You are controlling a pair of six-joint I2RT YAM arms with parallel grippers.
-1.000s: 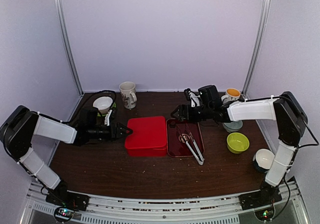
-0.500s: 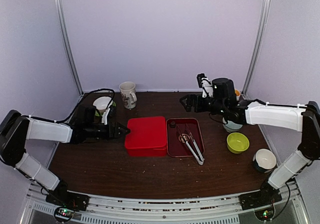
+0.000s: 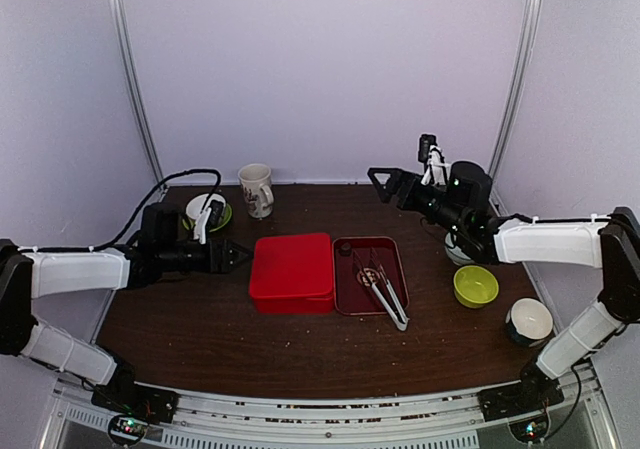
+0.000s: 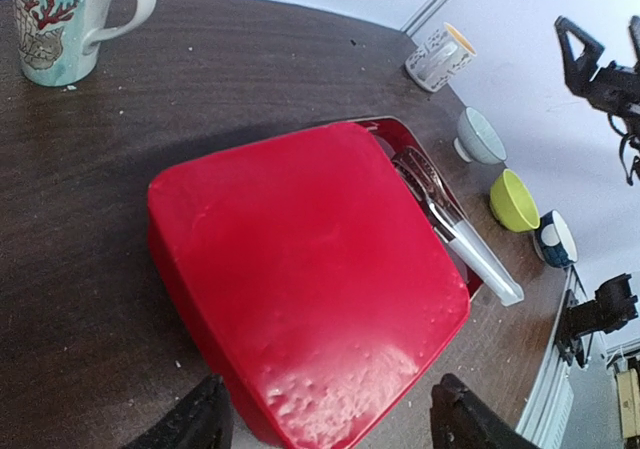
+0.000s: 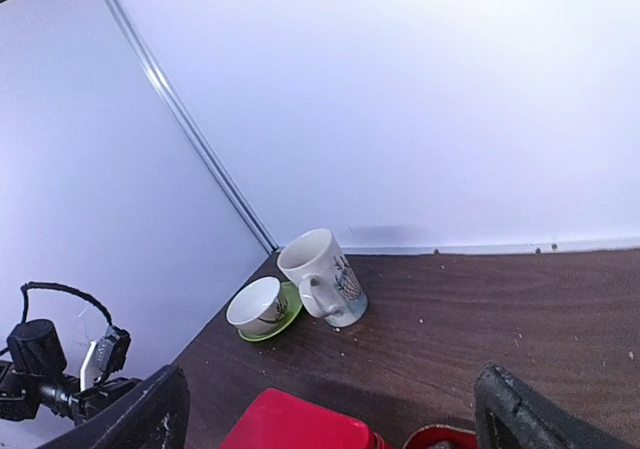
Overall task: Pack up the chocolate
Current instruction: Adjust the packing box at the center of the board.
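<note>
Left pincer parted, empty, 9 o'clock of red box; right pincer wide, empty, high at 1 o'clock. Box looks shut: back your arms off level, no nudging.

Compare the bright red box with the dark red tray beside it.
The bright red box shows a closed, bare top; the dark red tray lies open, holding metal tongs. The box stands taller than the shallow tray. Both are rounded rectangles, side by side.
</note>
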